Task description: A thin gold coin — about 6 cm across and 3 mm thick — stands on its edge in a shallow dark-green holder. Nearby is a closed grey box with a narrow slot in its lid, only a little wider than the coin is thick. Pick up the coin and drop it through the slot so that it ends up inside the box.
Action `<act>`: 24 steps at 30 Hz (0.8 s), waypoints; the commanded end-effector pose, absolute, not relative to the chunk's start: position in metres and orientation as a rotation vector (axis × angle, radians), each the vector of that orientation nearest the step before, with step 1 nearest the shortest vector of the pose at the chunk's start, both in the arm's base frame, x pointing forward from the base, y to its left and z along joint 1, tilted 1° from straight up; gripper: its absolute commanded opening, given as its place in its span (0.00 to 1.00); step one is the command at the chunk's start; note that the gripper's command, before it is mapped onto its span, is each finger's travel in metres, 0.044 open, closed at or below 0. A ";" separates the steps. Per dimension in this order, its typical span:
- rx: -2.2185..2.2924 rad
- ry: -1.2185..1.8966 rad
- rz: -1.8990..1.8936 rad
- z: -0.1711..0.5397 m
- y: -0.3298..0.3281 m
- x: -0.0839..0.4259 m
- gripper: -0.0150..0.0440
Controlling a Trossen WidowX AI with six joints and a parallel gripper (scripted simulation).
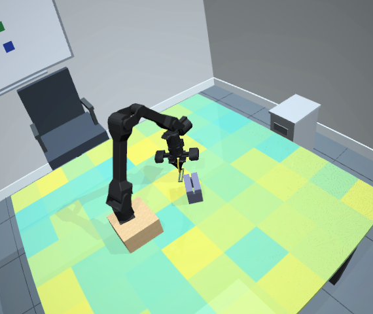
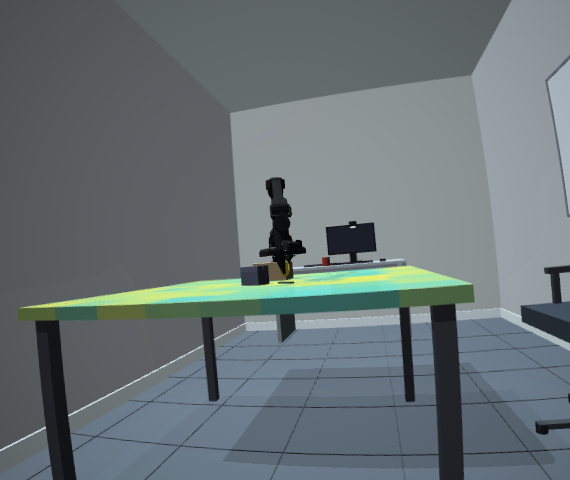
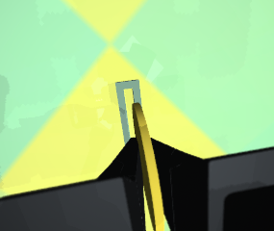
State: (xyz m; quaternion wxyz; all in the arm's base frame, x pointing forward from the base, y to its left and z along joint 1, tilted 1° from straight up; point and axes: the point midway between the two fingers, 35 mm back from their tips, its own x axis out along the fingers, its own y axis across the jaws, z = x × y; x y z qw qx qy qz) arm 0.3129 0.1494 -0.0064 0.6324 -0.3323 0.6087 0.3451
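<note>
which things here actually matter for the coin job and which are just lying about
Part of the job:
- coin, gripped edge-on in the gripper
- holder on the table below it
- box with the slot in its lid

Just lying about:
- chair
- cabinet
- whiteboard
- monitor
- red cup
</note>
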 end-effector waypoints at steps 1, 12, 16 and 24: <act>-0.758 1.389 0.789 0.006 0.150 0.314 0.25; -0.759 1.397 0.782 0.033 0.149 0.313 0.25; -0.759 1.399 0.780 0.043 0.149 0.312 0.25; -0.759 1.405 0.775 0.062 0.147 0.310 0.25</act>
